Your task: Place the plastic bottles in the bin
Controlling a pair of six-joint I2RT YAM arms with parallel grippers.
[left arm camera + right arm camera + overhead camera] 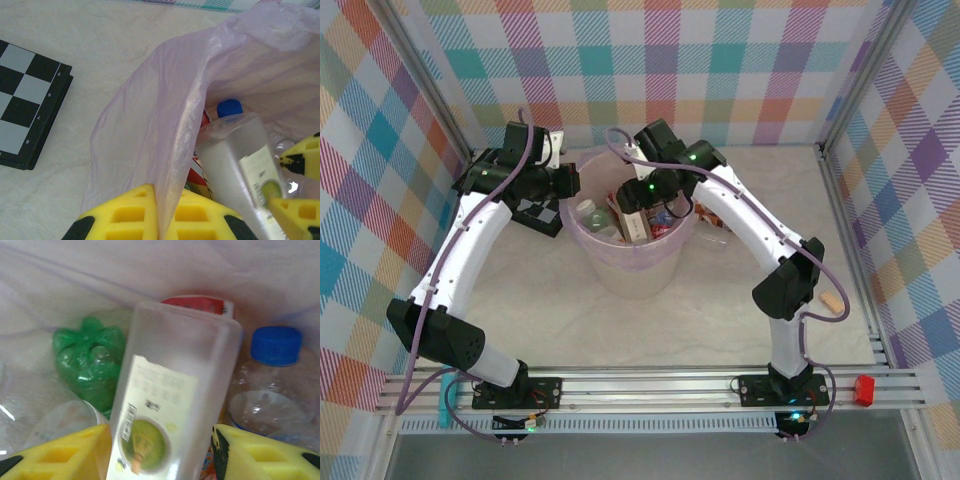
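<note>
From where I stand, the right hand (pixel 160 445) is down in the mouth of the bin (pixel 620 280), its yellow pads (pixel 65 452) clamped on either side of a frosted, square-shouldered bottle (pixel 170 390) with a pale label and a green disc on it. The bottle's long axis runs straight out from the hand and points down into the bin, flat end first. Heaped below and around it are a green bottle (pixel 90 362), a clear bottle with a blue cap (pixel 275 385) and one with a red label (pixel 200 304), so the held bottle hangs right above the pile, inside the rim. The left hand (pixel 160 220) sits at the bin's left edge, nearest the checkerboard (pixel 25 110) on the bench (pixel 720 320), and looks pinched shut on the bag (pixel 145 130), the lilac film running up between its pads. To my eye little travel is needed: the right arm is the one placed to finish this, and spreading its pads should let the bottle slide in base first.
</note>
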